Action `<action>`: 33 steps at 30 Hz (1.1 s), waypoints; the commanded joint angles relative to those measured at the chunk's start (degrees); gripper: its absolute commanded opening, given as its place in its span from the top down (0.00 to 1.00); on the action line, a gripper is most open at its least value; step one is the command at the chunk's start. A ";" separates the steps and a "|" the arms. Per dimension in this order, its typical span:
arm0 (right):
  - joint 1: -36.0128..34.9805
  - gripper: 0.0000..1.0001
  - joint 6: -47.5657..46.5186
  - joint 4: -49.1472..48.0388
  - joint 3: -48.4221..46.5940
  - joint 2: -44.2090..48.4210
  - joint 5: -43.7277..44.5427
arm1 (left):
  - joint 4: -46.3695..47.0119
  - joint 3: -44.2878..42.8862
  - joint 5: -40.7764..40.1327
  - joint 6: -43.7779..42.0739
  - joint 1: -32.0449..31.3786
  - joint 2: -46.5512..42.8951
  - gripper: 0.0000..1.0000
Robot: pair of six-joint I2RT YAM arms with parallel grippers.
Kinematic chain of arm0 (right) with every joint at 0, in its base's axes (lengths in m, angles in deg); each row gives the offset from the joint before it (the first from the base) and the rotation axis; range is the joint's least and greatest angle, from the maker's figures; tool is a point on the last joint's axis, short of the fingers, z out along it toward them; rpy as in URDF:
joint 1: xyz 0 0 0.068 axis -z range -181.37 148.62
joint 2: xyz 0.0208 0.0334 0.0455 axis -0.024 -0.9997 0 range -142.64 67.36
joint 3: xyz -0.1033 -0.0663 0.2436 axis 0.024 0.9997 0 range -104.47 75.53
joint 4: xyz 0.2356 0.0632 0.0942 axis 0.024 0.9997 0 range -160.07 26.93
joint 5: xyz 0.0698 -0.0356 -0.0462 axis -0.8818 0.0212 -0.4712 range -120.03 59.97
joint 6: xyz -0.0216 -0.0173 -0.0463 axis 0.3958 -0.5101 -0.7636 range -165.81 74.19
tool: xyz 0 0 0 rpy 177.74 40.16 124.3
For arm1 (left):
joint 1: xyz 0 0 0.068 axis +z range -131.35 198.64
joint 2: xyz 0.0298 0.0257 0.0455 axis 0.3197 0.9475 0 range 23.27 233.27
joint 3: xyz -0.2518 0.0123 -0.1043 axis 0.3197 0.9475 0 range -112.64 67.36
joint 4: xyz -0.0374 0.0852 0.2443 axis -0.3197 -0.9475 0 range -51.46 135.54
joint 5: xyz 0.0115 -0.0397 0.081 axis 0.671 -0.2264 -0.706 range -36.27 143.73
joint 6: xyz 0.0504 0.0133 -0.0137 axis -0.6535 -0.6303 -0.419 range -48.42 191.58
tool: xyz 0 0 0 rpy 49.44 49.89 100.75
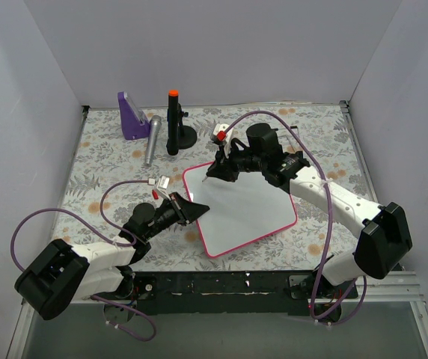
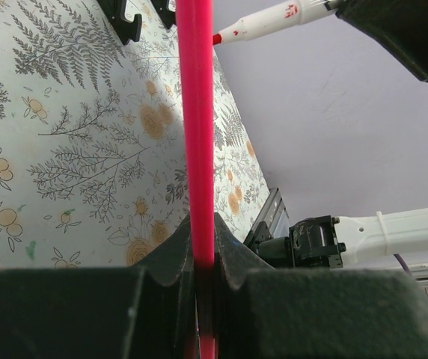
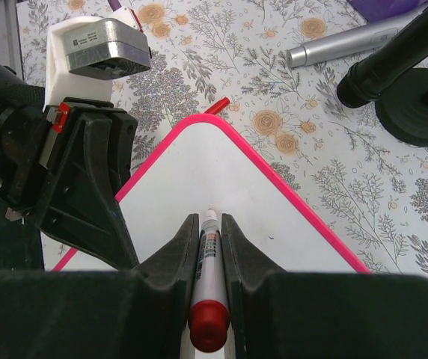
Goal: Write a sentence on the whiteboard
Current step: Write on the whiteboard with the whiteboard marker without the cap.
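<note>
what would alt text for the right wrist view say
The right gripper holds a white marker with a red end cap, tip pointed at the glossy white board with a pink frame, whose visible part is blank. The left gripper clamps the board's edge.

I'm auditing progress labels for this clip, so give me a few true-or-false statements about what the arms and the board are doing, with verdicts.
1. The left gripper is clamped on the whiteboard by its pink frame. True.
2. The right gripper holds a marker. True.
3. Two lines of red writing cover the board. False: its visible surface is blank.
4. The silver cylinder lies on the board. False: it lies on the floral tablecloth, beside the purple stand.
5. The marker's tip is capped. False: the left wrist view shows a bare red tip.
</note>
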 commanded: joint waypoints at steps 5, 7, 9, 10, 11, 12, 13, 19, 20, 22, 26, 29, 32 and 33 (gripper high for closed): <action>0.16 0.99 0.03 -3.12 -0.53 -0.43 0.27 | 7.58 -0.87 0.20 -0.63 -0.27 -1.14 1.00; 0.16 0.99 -0.06 -3.12 -0.35 -0.34 0.19 | 7.49 -0.87 0.12 -0.72 -0.27 -1.14 1.00; 0.16 0.99 -0.41 -3.12 0.08 -0.08 0.27 | 7.41 -0.78 0.03 -0.72 -0.27 -1.23 1.00; 0.16 0.99 -0.41 -3.21 0.17 0.01 0.27 | 7.49 -0.69 0.03 -0.72 -0.27 -1.23 1.00; 0.16 0.99 -0.41 -3.12 0.52 0.18 0.27 | 7.49 -0.69 0.03 -0.72 -0.27 -1.23 1.00; 0.16 0.99 -0.50 -3.21 0.70 0.45 0.36 | 7.58 -0.69 0.03 -0.72 -0.27 -1.14 1.00; 0.16 0.99 -0.67 -3.39 1.31 0.62 0.36 | 7.49 -0.69 0.03 -0.72 -0.27 -1.14 1.00; 0.16 0.99 -0.85 -3.91 3.25 2.03 -0.34 | 7.23 -0.60 -0.15 -0.81 -0.27 -1.49 1.00; 0.16 0.99 -0.94 -4.00 3.86 2.29 -0.60 | 7.23 -0.60 -0.15 -0.81 -0.27 -1.49 1.00; 0.16 0.99 -1.11 -4.18 4.39 2.91 -0.78 | 7.14 -0.69 -0.24 -0.81 -0.27 -1.58 1.00; 0.16 0.99 -1.11 -4.27 6.06 4.23 -1.66 | 6.97 -0.78 -0.24 -0.90 -0.27 -1.76 1.00; 0.16 0.99 -1.20 -4.35 7.38 5.19 -2.01 | 6.79 -0.87 -0.32 -0.98 -0.27 -1.93 1.00; 0.16 0.99 -1.29 -4.35 8.96 6.07 -2.27 | 6.44 -0.87 -0.41 -1.07 -0.27 -2.19 1.00; 0.16 0.99 -1.20 -4.44 9.31 6.51 -2.36 | 6.27 -0.87 -0.41 -1.07 -0.27 -2.20 1.00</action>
